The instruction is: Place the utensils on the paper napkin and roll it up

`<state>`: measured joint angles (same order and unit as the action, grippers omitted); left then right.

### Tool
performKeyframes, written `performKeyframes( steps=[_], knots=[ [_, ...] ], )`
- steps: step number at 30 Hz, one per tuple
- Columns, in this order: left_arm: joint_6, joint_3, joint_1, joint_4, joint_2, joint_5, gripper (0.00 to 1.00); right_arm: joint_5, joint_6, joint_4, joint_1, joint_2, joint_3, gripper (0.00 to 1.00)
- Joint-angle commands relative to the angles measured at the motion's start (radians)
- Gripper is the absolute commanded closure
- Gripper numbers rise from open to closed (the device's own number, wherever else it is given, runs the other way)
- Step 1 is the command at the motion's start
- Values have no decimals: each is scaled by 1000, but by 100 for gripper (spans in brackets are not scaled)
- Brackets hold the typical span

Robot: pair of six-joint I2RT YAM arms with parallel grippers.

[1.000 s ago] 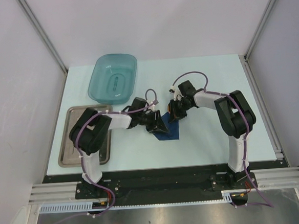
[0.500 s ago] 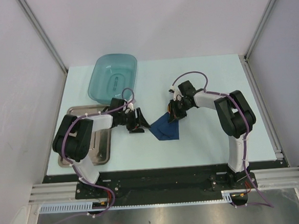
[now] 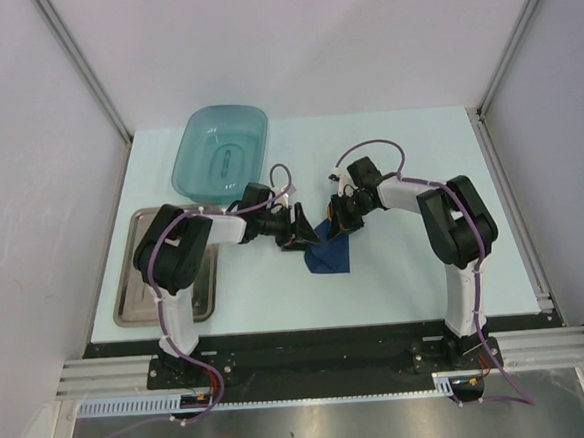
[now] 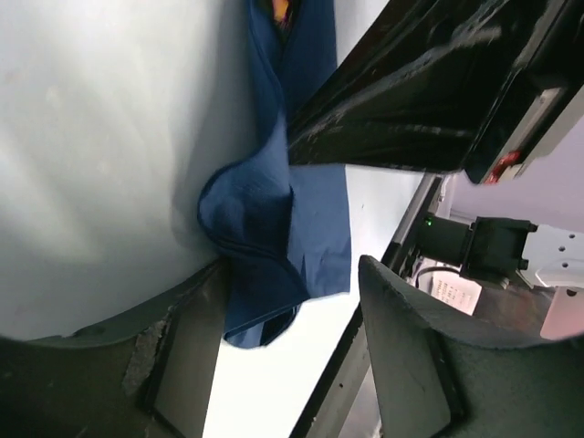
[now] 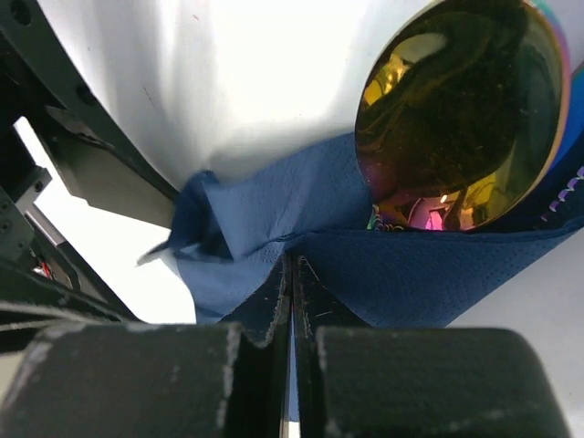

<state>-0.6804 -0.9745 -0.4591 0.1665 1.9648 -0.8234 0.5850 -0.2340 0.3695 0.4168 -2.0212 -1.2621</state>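
Compared with half a second earlier, the left gripper [image 3: 301, 230] has travelled from beside the metal tray [image 3: 137, 290] back to the left edge of the paper napkin [image 3: 330, 256], and the napkin's left corner is now drawn in, so the sheet appears narrower.

Left gripper: jaws are parted to a moderate width. In the left wrist view a bunched blue fold of the napkin lies between the two fingers; neither finger is clamped on it.

Right gripper [image 5: 290, 260]: jaws are fully closed, the fingers pressed together. Their tips pinch a crease of the napkin at its upper edge.

Just beyond the right fingertips, the spoon [image 5: 456, 119] lies with its gold bowl exposed and its handle end covered by the navy paper. Any other utensils are hidden in the folds.

The napkin rests crumpled on the pale table [image 3: 406, 271], between the two grippers, at the centre. A teal tub [image 3: 220, 152] stands behind the left arm, well apart from the napkin.
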Motion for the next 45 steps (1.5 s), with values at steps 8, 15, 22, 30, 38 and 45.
performKeyframes(
  steps=[8,15,22,30,38,45],
  knots=[
    [156,-138,8,-134,94,127,34,-96,36,-1,20,-93,-8,100],
    [180,-20,69,-213,13,109,38,-99,39,2,17,-93,-8,100],
    [133,74,69,-171,-27,21,42,-99,39,2,16,-91,-6,100],
    [101,97,69,-107,-64,33,65,-102,36,0,17,-88,-2,100],
    [74,48,47,-47,-121,27,100,-108,33,-7,22,-91,4,100],
    [-1,40,-9,57,-142,-39,100,-119,32,-12,23,-90,6,100]
  ],
)
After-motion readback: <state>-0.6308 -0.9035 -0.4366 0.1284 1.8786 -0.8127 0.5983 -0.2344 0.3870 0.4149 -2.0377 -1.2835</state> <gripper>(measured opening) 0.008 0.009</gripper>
